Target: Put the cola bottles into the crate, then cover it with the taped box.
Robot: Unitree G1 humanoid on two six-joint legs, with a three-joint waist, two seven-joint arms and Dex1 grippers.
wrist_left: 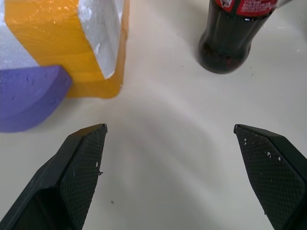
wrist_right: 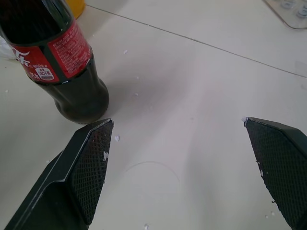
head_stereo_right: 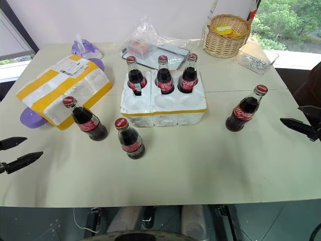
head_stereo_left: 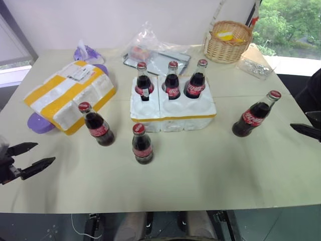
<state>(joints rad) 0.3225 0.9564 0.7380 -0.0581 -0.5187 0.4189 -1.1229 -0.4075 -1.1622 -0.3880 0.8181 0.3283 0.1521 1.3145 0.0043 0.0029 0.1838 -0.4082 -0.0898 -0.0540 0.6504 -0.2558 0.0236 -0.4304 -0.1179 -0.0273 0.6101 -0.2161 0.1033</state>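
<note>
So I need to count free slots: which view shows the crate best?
The left eye view: the crate shows whole, three bottles in its back row, front slots free. The right eye view shows the same.

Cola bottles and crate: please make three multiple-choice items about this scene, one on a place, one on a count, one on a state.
1. Where does the taped box lie?
A. to the left of the crate
B. on top of the crate
C. inside the basket

2. How many cola bottles stand in the crate?
A. one
B. three
C. six

3. In what state is the left end effector?
A. shut on a bottle
B. shut on nothing
C. open, holding nothing

Key:
1 A: the box rests on the table, on the robot's left of the crate.
2 B: three bottles sit in the back slots; three more stand on the table.
3 C: its fingers are spread wide above the bare table.
</note>
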